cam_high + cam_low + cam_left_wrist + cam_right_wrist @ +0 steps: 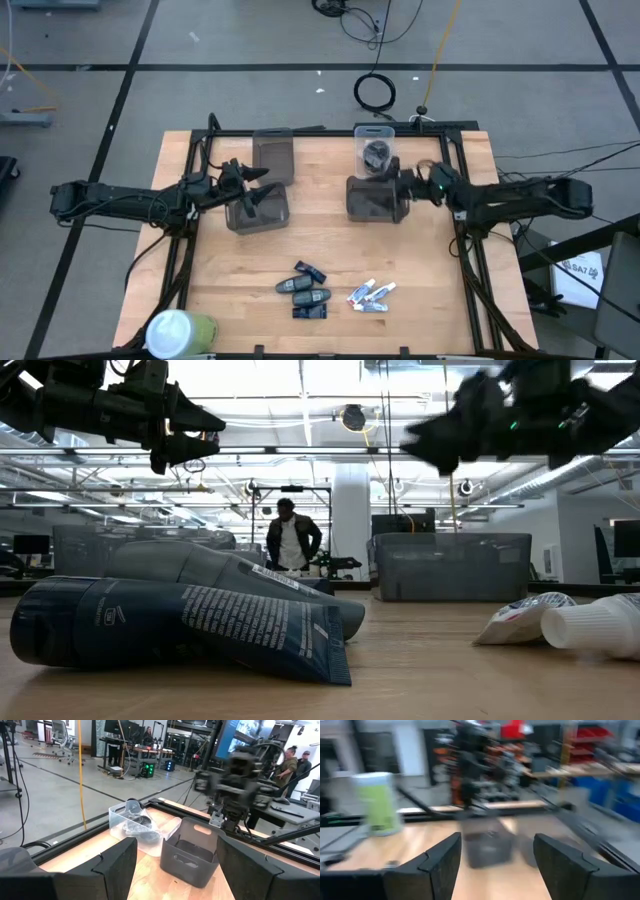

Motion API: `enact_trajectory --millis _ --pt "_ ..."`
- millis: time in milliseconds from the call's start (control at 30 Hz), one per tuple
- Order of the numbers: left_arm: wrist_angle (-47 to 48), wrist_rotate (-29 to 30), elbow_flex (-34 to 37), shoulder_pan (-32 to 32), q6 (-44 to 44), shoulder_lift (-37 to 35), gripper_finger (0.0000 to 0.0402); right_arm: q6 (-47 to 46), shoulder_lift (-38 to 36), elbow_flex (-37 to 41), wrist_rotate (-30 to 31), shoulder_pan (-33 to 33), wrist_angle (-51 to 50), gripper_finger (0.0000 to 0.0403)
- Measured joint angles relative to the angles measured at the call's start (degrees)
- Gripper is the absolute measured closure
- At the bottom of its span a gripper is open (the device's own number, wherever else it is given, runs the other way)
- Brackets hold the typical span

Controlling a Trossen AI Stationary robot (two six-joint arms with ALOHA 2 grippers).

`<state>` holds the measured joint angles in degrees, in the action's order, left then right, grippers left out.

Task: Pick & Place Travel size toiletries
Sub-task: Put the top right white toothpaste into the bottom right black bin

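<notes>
Fingers of the left gripper and right gripper stand well spread in the wrist views, holding nothing; overhead they are hard to judge. Left gripper hovers over the dark grey bin at 10 o'clock, right over another grey bin at 1 o'clock. Dark toiletry pieces and white tubes lie at 6 o'clock on open tabletop. Low view shows a dark tube with print too small to read. Clear bin contents are indistinct.

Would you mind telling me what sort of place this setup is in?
Most likely a robotics lab in an open industrial workspace. A wooden table stands on a taped concrete floor, cables trail across it, and a person stands among workbenches behind.
</notes>
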<state>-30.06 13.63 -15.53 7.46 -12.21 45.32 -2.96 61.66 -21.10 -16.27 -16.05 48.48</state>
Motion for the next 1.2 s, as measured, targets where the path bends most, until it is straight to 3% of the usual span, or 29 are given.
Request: enact_trajectory --millis 167,433,567,867,1200 --pt "-0.02 0.00 0.00 0.00 0.00 0.00 0.0131 2.06 -6.14 -1.09 6.81 12.69 -4.78 0.0167" --pt "-0.04 0.00 0.00 0.01 0.00 0.00 0.0131 3.62 -6.40 -15.09 25.98 34.25 -39.83 0.0167" --pt "-0.04 0.00 0.00 0.00 0.00 0.00 0.0131 -2.31 -2.42 -19.47 33.70 44.75 -49.61 0.0167" --pt "-0.05 0.00 0.00 0.00 0.00 0.00 0.0131 -19.12 8.17 -19.08 37.41 57.88 -56.44 0.0167" --pt "-0.09 0.00 -0.02 0.00 0.00 0.00 0.0131 -24.42 20.84 -16.02 37.16 60.06 -47.28 0.0167"
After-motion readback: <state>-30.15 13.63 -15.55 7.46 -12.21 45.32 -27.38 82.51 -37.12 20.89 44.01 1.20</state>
